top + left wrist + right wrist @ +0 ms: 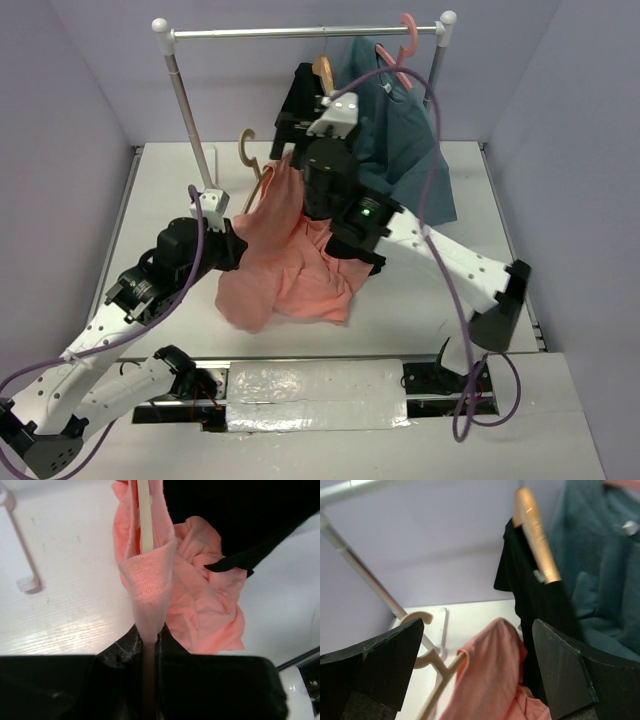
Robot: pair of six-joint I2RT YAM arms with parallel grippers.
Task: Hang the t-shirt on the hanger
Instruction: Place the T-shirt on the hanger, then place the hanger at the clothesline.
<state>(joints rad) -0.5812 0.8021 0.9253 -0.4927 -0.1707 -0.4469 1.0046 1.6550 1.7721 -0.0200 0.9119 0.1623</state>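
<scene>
The salmon t-shirt [295, 270] hangs in a bunch over one arm of the pale beige hanger [255, 170], its lower part heaped on the table. My left gripper [238, 245] is shut on a fold of the shirt just by its collar, with the hanger's arm [145, 515] running up inside the cloth. My right gripper [292, 150] is wide open above the draped shoulder. In the right wrist view the shirt [490, 670] and the hanger [435, 675] lie below and between its fingers [385, 665], untouched.
A metal clothes rack [300, 32] stands at the back. On it hang a black shirt [535, 595] on a brown wooden hanger [322, 70] and a teal shirt [405, 140] on a pink hanger [405, 40]. The rack's foot [25, 582] rests on the white table.
</scene>
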